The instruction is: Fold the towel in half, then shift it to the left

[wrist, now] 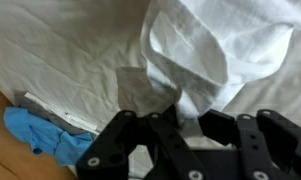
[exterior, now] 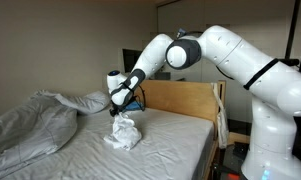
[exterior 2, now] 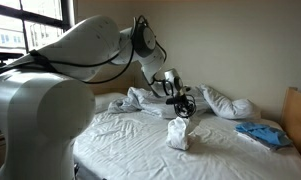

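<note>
In an exterior view the claw (exterior: 119,105) is clamped on the top of the towel (exterior: 123,133), which hangs bunched over the middle of the bed (exterior: 175,140). In an exterior view the towel (exterior 2: 178,134) touches the bed (exterior 2: 130,145) with its lower end. In the wrist view the claw (wrist: 165,122) pinches a fold of the towel (wrist: 215,45) above the bed.

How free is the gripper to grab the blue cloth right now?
Probably not yet: the gripper is shut on the towel. The blue cloth lies uncovered nearby; the way looks free once the towel is released.
</note>
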Robot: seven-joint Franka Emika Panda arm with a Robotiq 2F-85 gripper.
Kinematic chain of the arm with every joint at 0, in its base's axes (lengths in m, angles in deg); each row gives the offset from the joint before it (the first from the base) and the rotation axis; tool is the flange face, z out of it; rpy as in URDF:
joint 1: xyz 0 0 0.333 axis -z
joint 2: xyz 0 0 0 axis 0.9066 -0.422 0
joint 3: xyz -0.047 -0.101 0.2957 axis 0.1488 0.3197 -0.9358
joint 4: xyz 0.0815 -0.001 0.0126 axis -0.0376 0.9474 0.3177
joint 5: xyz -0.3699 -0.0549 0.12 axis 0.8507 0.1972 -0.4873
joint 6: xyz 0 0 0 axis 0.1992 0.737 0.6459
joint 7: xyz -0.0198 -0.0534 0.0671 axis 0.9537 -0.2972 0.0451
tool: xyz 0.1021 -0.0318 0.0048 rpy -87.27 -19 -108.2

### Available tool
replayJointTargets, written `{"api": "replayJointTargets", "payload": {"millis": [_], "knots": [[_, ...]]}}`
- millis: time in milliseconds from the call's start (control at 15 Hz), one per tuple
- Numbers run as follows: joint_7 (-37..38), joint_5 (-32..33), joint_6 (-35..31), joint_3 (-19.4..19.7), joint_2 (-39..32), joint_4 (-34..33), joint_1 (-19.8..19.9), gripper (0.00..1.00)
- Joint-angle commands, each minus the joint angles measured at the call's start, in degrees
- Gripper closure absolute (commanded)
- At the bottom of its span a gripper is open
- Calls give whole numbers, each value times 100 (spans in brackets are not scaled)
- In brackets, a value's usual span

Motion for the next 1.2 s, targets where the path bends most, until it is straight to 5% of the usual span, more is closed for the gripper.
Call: {"api": "replayJointTargets", "payload": {"millis": [0, 267, 333, 467, 667, 1133], "knots": [[0, -165, 478, -140, -926, -1443, 276, 92], [-38, -387, 895, -321, -1769, -2671, 537, 94], [-20, -420, 1035, -338, -1983, -2969, 578, 68], [16, -484, 1292, -363, -2345, -3545, 646, 64], [-33, -537, 1746, -369, -2777, -4382, 706, 45], [-7, -493, 2595, -354, -2593, -4764, 600, 2]]}}
